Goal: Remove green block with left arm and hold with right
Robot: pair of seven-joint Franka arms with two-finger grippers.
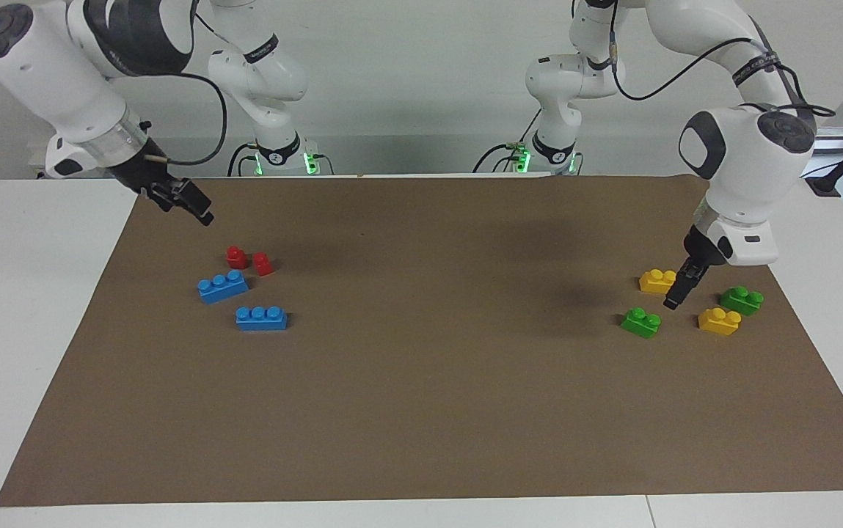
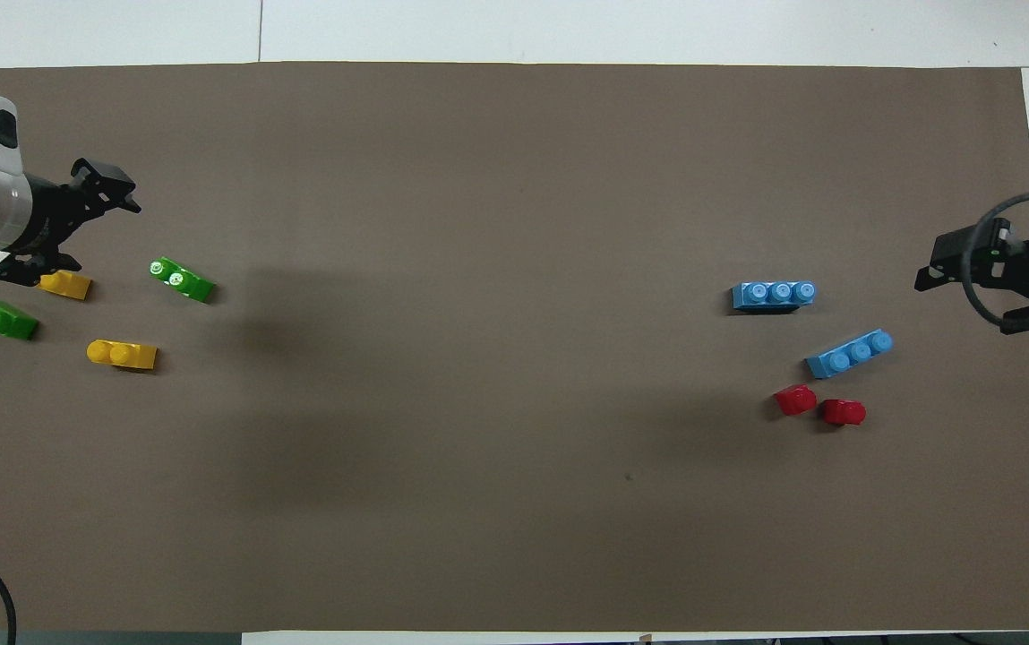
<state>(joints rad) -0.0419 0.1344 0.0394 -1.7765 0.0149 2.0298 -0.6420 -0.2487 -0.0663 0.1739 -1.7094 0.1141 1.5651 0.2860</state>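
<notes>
The lime-green block lies on the brown mat at the left arm's end, the block of its cluster farthest from the robots. My left gripper hangs in the air over that cluster, beside a yellow block, and touches no block. It holds nothing. My right gripper hangs empty over the mat at the right arm's end, near the red and blue bricks.
A darker green brick and a second yellow brick lie close to the lime-green block. Two blue bricks and two red ones lie at the right arm's end.
</notes>
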